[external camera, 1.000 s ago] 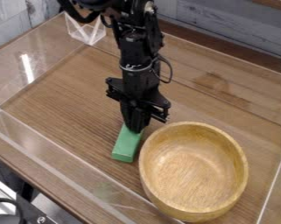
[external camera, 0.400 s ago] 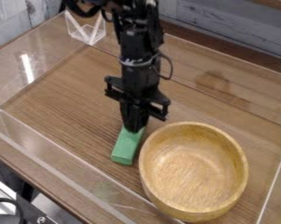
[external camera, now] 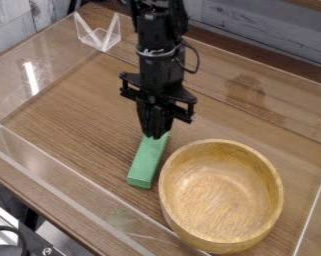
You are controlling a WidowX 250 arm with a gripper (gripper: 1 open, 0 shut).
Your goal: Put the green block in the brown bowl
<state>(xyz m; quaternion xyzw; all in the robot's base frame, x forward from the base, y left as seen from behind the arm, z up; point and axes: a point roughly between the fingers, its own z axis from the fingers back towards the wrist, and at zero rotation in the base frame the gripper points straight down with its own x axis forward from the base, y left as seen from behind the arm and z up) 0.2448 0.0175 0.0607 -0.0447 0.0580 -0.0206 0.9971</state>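
Tabletop (external camera: 69, 125): wood-grain surface, enclosed by clear low walls; all items are carried on it.
Brown bowl (external camera: 222, 193): taken as landmark; round, light wood, thick rim, upright, interior seen bare.
Arm (external camera: 157, 45): black, seen up-left of the bowl, pointed straight down.
Green block (external camera: 148, 162): laid flat on the tabletop just left of the bowl's rim, long axis run toward the arm; near end by the bowl's left edge, far end under the fingers. Not inside the bowl. Contact with the rim cannot be told.
Fingers (external camera: 159, 128): hung above the block's far end, up-left of the bowl; tips drawn near together. Nothing is seen lifted; the block appears released. Whether the tips are parted or clenched cannot be told from this view.
Clear stand (external camera: 96, 33): seen well beyond the bowl, at the far-left wall.
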